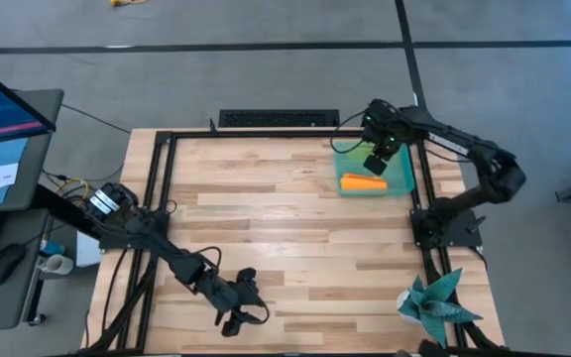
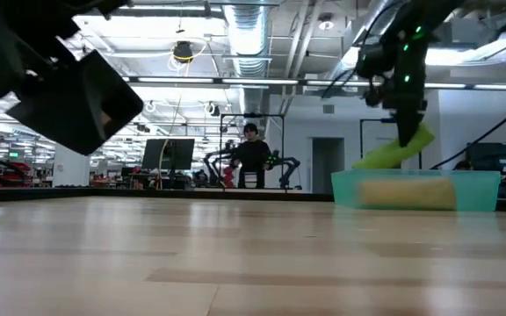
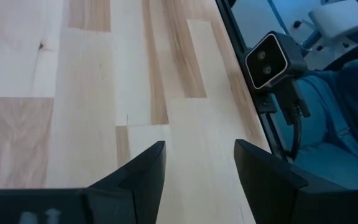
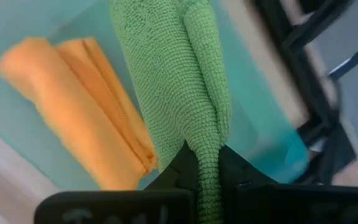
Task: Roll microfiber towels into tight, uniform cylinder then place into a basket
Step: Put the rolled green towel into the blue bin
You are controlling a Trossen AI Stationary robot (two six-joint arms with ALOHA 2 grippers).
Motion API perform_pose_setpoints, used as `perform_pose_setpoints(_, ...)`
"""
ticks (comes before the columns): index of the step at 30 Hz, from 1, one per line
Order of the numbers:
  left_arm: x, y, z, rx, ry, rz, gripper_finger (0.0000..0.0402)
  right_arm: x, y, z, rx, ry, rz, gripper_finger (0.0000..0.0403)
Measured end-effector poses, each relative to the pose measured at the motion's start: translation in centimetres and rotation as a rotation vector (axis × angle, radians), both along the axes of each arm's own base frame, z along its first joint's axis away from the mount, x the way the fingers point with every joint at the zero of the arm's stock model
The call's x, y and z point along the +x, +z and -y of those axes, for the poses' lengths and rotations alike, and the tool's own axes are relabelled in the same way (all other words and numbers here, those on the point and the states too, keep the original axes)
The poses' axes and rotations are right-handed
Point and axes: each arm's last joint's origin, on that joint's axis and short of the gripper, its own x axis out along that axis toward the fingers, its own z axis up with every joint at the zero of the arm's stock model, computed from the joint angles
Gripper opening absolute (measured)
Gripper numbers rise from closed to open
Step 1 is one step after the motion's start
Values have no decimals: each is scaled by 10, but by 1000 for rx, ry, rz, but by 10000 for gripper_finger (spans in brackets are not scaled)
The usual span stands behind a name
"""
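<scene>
Up at the far right of the table, the right gripper (image 4: 207, 167) was clamped on the rolled lime green towel (image 4: 179, 74), its two dark fingers (image 4: 179, 165) pinching one end of the roll so that the cloth hung out past them. In the low view that green towel (image 2: 393, 154) was tilted, its lower end dipping toward the basket (image 2: 477, 189) while the gripper (image 2: 405, 123) held it from above. The orange towel (image 4: 73, 118) already lay rolled inside the basket, beside the green one. From above, the orange roll (image 1: 363, 182) lay across the basket's near half, and the basket (image 1: 397, 178) itself sat on the wooden table (image 1: 285, 218) just inside the black frame (image 1: 162, 178) at its far right corner. A dark teal spiky potted plant rested at the near right corner, well apart from the basket.

The left gripper (image 1: 238, 312) waited near the table's front edge, left of centre, its fingers (image 3: 143, 171) spread apart over bare wood and holding nothing
</scene>
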Motion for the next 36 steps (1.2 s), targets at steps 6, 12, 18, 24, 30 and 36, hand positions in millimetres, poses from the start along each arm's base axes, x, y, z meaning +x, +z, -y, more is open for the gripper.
perform_pose_setpoints(6,9,-1,-13,-28,-13,-30,185,11,-32,18,105,21,-70,33)
perform_pose_setpoints(12,15,-1,-23,-32,-41,-44,185,24,-54,24,162,84,-79,34)
perform_pose_setpoints(18,19,-1,-29,-49,-46,-54,185,29,-70,29,217,90,-99,39)
perform_pose_setpoints(24,20,-1,-32,-59,-48,-60,185,33,-86,32,253,38,-141,79)
perform_pose_setpoints(30,22,-2,-36,-65,-46,-68,185,37,-90,29,244,28,-171,140)
perform_pose_setpoints(36,25,-1,-42,-81,-46,-75,185,36,-78,24,201,18,-163,178)
